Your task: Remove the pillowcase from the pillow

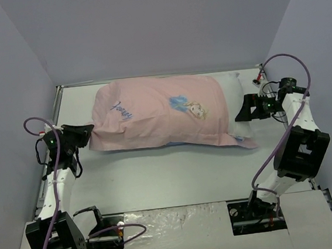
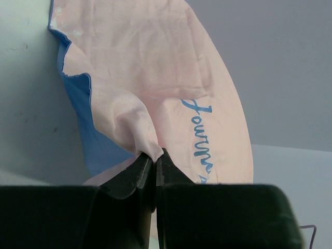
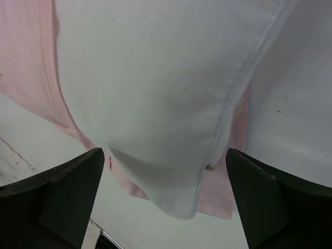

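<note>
Well, nearest us, low in the overhead view, the table (image 1: 159,178) stretches ahead of our arms. At mid-left our left gripper (image 1: 89,133) is clamped on a fold of the pillowcase (image 1: 153,111), seemingly at its far-from-opening end, to drag it off. At mid-right our right gripper (image 1: 239,112) is spread wide around the pillow (image 1: 232,83), whose white end pokes out, probably to anchor it. Most of it lies sheathed across the upper middle.
</note>
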